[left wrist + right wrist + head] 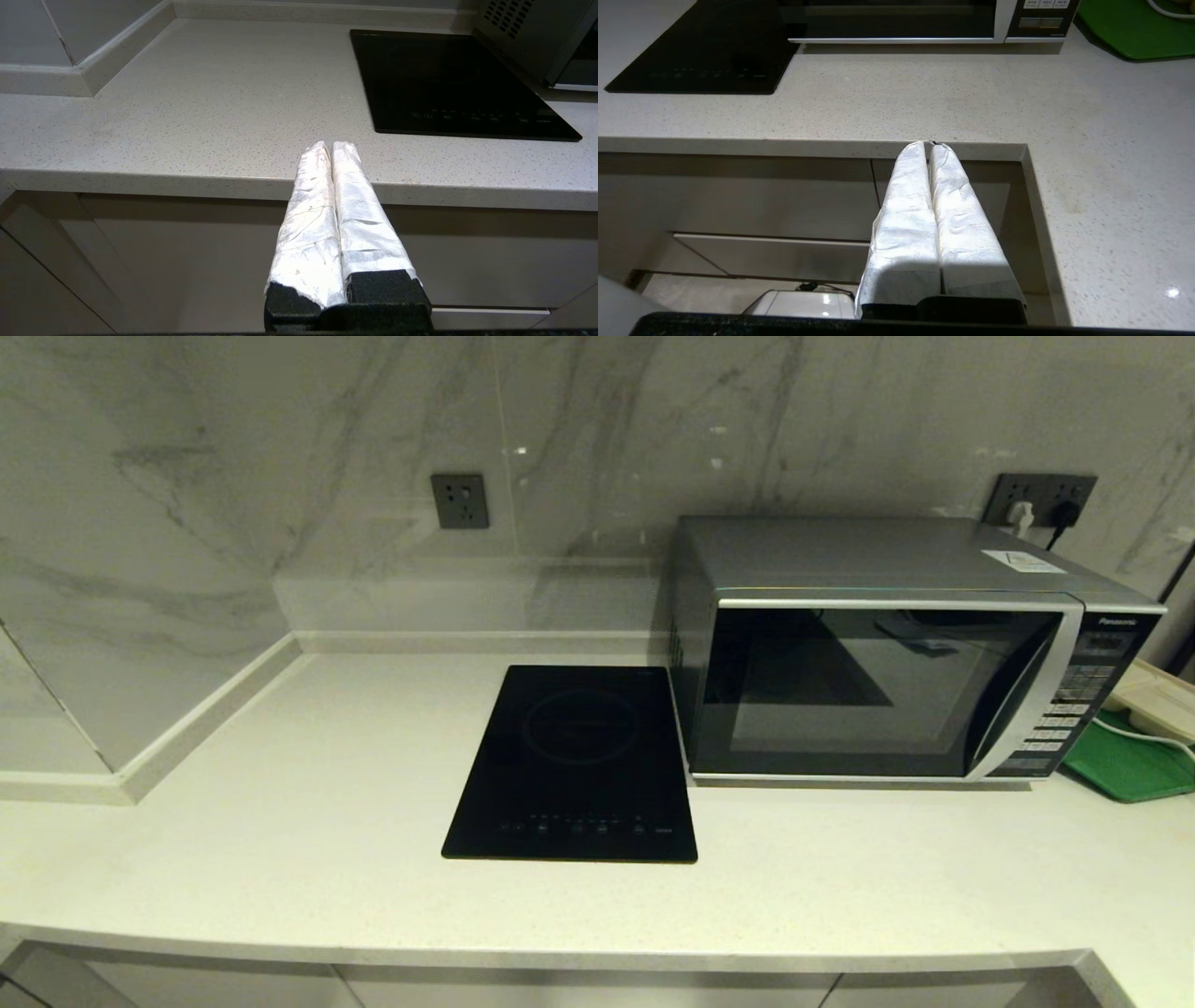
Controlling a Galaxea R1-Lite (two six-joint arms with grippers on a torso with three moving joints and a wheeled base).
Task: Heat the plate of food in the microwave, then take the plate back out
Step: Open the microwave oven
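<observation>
Dim, even light; soft glare on the microwave [878, 691] door.

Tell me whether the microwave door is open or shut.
Shut. The microwave door's dark glass sits flush with the silver front, closed against the button panel.

My head camera looks down from above on the counter [280, 859], cooktop [571, 765] and microwave [878, 653] against the far wall. Both wrist cameras sit low at the near counter edge, facing far. All three views share the cooktop and microwave; the right wrist view adds the green tray [1139, 28].
</observation>
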